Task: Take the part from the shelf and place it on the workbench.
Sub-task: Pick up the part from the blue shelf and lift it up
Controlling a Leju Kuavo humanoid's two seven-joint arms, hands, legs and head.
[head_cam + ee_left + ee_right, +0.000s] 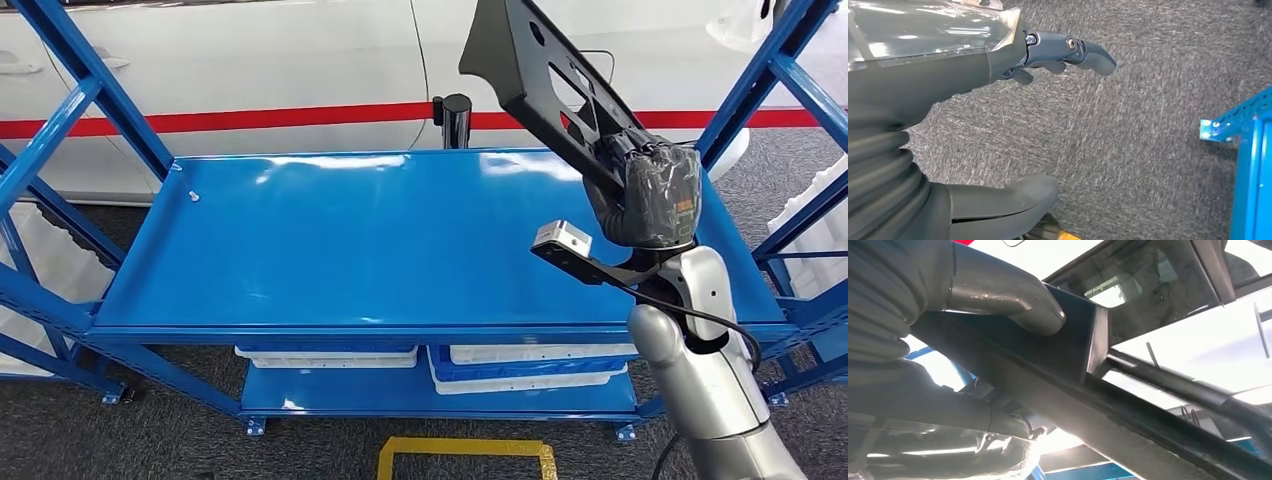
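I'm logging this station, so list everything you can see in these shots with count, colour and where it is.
Part: one, black, held up above the right end of the shelf.
Shelf: one, blue, in front of the robot, top deck bare.
Bins: two stacks, white and blue, on the lower deck.
Car: one, white with a red stripe, behind the shelf.
Floor marking: one, yellow, on the grey carpet.
Right hand: grips the part.
Left hand: hangs over the carpet, holds nothing.

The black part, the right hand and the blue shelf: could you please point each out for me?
black part (520, 50), head view, on its flat upper panel.
right hand (655, 195), head view, on its wrapped back.
blue shelf (380, 240), head view, on its bare top surface.
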